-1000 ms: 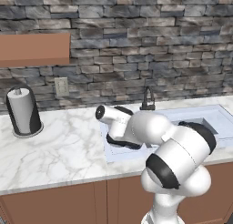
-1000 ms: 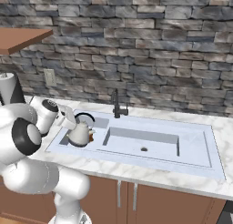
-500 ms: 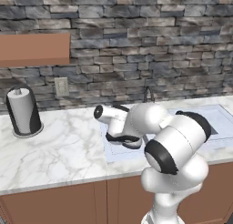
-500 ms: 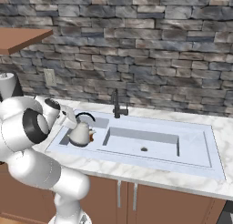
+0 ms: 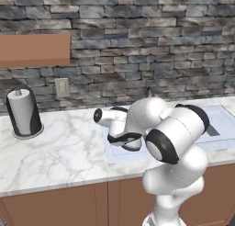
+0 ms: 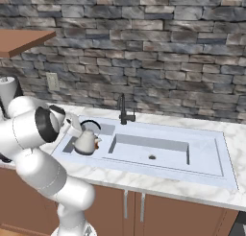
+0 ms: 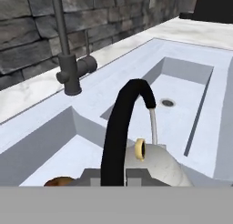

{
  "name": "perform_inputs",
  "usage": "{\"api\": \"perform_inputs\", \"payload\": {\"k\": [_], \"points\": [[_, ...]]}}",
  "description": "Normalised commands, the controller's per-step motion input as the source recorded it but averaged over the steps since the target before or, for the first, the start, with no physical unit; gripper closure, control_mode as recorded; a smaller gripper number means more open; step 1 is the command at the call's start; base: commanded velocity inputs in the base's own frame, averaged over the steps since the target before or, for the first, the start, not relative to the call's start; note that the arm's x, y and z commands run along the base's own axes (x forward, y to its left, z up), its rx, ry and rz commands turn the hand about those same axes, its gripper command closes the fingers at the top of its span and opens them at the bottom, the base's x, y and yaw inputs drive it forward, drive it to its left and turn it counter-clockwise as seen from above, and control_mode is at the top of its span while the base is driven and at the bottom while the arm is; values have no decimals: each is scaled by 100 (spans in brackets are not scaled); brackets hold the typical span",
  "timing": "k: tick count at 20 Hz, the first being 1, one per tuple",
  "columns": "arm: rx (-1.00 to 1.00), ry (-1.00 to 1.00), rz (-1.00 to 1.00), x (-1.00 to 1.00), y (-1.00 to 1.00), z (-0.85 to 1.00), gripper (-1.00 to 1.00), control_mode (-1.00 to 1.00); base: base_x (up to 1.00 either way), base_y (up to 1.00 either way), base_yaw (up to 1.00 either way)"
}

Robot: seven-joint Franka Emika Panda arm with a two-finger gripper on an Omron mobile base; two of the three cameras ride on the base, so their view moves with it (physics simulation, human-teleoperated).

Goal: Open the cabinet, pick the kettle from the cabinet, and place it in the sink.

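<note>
The kettle (image 6: 86, 141) rests in the left compartment of the sink (image 6: 206, 170), near the table's front edge, moved slightly over the last second as the arm has shifted; the hand (image 7: 113, 175) remains closed on its black handle, release pending.

Even, bright, flat rendered light; soft faint shadows inside sink (image 6: 202, 153) basin. No glare or blur. Stone wall (image 6: 158, 48) behind sink sharp, slightly pixelated.

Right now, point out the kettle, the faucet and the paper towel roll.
kettle (image 6: 86, 141), right base view, its silver body.
faucet (image 6: 123, 109), right base view, its upright dark stem.
paper towel roll (image 5: 23, 112), left base view, its grey side.
</note>
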Motion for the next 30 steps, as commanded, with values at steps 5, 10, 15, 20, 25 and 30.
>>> {"api": "perform_inputs", "payload": {"k": [5,10,15,20,25,30], "points": [[0,-2,0,4,0,-14,100,-100,0,0,0],[0,-10,0,3,0,-19,100,-100,0,0,0],[2,-11,0,0,0,-23,100,-100,0,0,0],[3,-6,-1,-1,0,-22,100,-100,0,0,0],[1,0,-4,-3,0,-26,100,-100,0,0,0],[0,0,-7,-10,1,-31,100,-100,0,0,0]]}}
